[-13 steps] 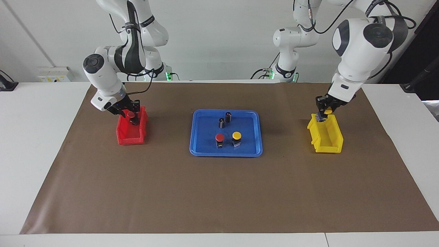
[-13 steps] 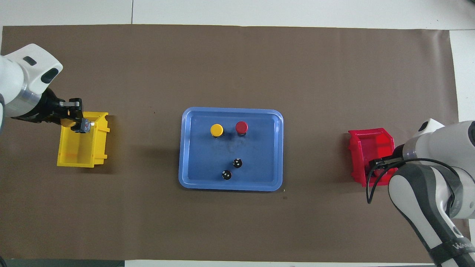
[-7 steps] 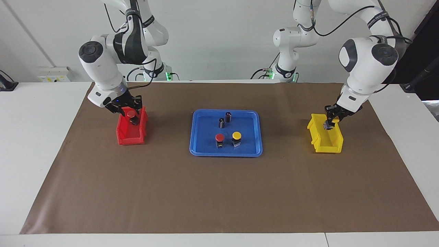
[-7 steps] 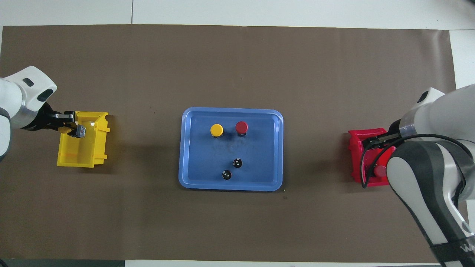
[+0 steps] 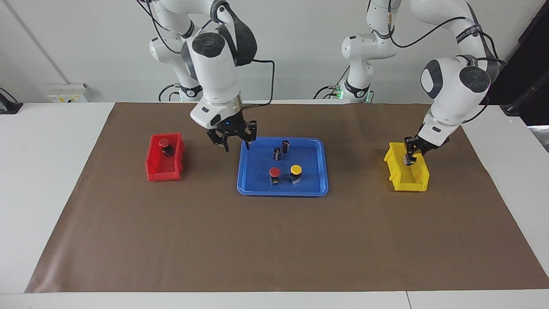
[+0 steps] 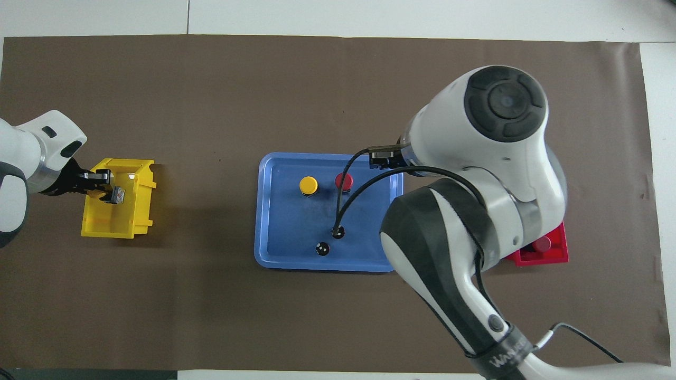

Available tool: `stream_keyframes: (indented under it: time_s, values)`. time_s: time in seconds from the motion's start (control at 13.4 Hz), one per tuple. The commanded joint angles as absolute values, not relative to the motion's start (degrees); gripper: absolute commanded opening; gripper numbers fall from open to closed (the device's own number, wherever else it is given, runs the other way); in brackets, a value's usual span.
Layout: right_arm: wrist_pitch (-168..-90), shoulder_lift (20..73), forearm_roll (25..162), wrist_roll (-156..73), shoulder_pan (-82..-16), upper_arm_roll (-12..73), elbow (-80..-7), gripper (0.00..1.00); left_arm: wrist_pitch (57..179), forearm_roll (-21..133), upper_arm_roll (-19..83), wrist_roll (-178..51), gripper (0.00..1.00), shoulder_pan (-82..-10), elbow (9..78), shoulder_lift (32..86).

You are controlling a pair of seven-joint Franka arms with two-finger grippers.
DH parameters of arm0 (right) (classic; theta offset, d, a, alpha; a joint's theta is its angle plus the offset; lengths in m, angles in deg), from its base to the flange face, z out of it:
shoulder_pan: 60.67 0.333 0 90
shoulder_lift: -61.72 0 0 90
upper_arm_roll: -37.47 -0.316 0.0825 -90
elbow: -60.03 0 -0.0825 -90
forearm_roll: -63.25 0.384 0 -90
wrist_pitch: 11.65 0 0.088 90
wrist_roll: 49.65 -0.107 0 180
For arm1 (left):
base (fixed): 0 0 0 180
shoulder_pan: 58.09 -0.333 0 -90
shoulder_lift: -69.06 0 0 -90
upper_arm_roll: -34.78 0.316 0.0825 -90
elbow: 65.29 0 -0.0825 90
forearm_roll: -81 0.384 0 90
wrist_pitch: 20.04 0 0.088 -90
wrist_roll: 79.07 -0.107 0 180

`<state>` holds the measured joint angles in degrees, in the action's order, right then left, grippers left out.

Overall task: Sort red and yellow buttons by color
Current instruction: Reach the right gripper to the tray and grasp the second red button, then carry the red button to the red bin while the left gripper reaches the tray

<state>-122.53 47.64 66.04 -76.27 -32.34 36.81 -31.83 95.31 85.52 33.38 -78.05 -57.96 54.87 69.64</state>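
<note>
At centre of brown mat, facing view: blue tray (image 5: 257,189) w/ one red button (image 5: 274,173) and one yellow button (image 5: 295,170) side by side at the tray edge farther from robots; two small dark cylinders (image 5: 281,150), black tops, nearer robots, not task items. Red bin (image 5: 151,169) toward right arm's end holds a second red button (image 5: 164,143), lying free, nothing on it. Right gripper (image 5: 231,143) hangs over tray's corner nearest the red bin, fingers spread, empty. Yellow bin (image 5: 401,182) toward left arm's end; left gripper (image 5: 411,153) dips into it, pinching a second yellow button (image 5: 408,159) by its body, cap hard to make out vs. the bin. Overhead view: tray rim (image 6: 261,211), yellow cap (image 6: 308,185) beside red cap (image 6: 343,181); both cylinders (image 6: 322,248) nearer robots. Right arm's bulk covers most of red bin (image 6: 560,256), only a corner and the binned red cap (image 6: 542,244) show. Left gripper (image 6: 105,186) over yellow bin (image 6: 95,229), closed on grey-bodied button (image 6: 117,195). Step, by judgement: roughly halfway; red drop done, yellow drop about to finish. Next: left opens to release inside bin walls, then lifts straight up; right must descend on tray's red button, staying clear of the yellow one just beside it and the cylinders.
</note>
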Motion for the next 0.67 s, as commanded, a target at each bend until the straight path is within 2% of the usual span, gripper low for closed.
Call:
stream_keyframes:
  time_s: [0.0,0.3,0.6]
  values:
    - [-126.4,42.13,64.13,-78.56,-29.74,37.21,-28.46,0.66,99.65,84.6,34.51,-80.39,0.02,-58.27,61.17,72.49]
    - [-132.31,37.04,64.04,-79.01,-28.68,37.21,-28.91,0.68,102.04,84.6,34.96,-80.83,0.02,-58.35,62.68,72.05]
    - [-133.64,36.24,64.47,-79.01,-27.71,37.12,-30.67,0.63,104.75,84.6,35.74,-81.53,0.02,-58.97,65.83,72.4]
